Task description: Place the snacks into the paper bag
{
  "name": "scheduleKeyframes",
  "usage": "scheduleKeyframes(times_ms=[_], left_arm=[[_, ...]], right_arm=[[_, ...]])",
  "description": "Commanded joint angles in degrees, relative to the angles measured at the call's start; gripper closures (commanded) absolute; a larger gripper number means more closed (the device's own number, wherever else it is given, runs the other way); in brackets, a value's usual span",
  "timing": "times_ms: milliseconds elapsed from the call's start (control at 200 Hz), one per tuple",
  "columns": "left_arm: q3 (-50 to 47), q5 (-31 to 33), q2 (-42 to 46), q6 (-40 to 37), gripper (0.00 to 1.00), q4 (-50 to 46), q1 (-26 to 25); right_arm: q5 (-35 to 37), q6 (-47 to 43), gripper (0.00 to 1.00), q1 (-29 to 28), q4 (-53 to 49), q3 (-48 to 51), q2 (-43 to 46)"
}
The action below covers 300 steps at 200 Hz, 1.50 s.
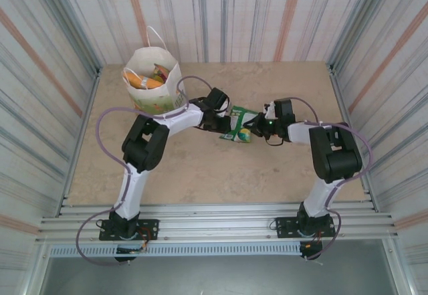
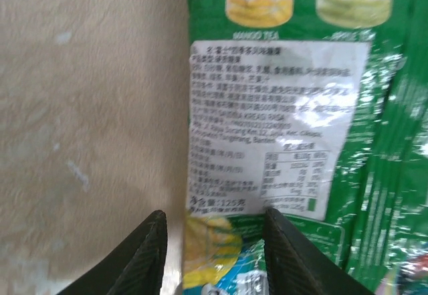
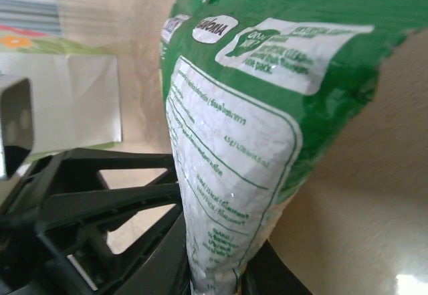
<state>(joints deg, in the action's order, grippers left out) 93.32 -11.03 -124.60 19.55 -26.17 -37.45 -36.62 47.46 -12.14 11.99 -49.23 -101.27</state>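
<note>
- Top external view: a beige stone-patterned bench (image 1: 200, 174) carries the white printed paper bag (image 1: 158, 100), which stands upright with orange and yellow packets (image 1: 148, 79) inside.
- Right of the bag, the glossy crinkled green foil packet (image 1: 239, 120) is pinched in the right gripper (image 1: 258, 132).
- The left gripper (image 2: 214, 255), between bag and packet, has its fingers apart astride the packet's edge. This is likely a handover, with the left opening to leave the slippery film to the right.

My top camera sits above and behind my bases, looking down over the whole tabletop (image 1: 200, 168). My left wrist camera looks steeply down past the left claw (image 2: 214, 211), very near the green packet (image 2: 301, 121). My right wrist camera faces along the tabletop, nearly against that same packet, which all three views share.
</note>
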Motion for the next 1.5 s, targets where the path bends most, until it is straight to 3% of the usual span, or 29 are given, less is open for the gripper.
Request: scheduleKeyframes(times_ms=[0,431,957,1182,1498], left_arm=[[-2.6,0.5,6.7,0.6,0.54,0.0,0.2],[-13.7,0.9,21.8,1.5,0.43,0.0,0.2],[-30.4,1.5,44.4,2.4,0.41,-3.1,2.4],[-36.1,-1.4,54.7,2.1,0.40,-6.2,11.1],[-40.1,-13.2,64.8,0.3,0.39,-6.9,32.4]], right_arm=[[2.6,-3.1,0.93,-1.0,-3.4,0.9,4.9],[11.0,-4.2,0.98,-6.0,-11.6,2.9,18.2],[26.9,-5.4,0.98,-21.2,-17.1,-3.7,27.6],[29.8,-8.9,0.98,-25.5,-16.1,-12.0,23.8],[28.9,-15.2,0.99,-28.4,-12.3,-29.0,12.2]])
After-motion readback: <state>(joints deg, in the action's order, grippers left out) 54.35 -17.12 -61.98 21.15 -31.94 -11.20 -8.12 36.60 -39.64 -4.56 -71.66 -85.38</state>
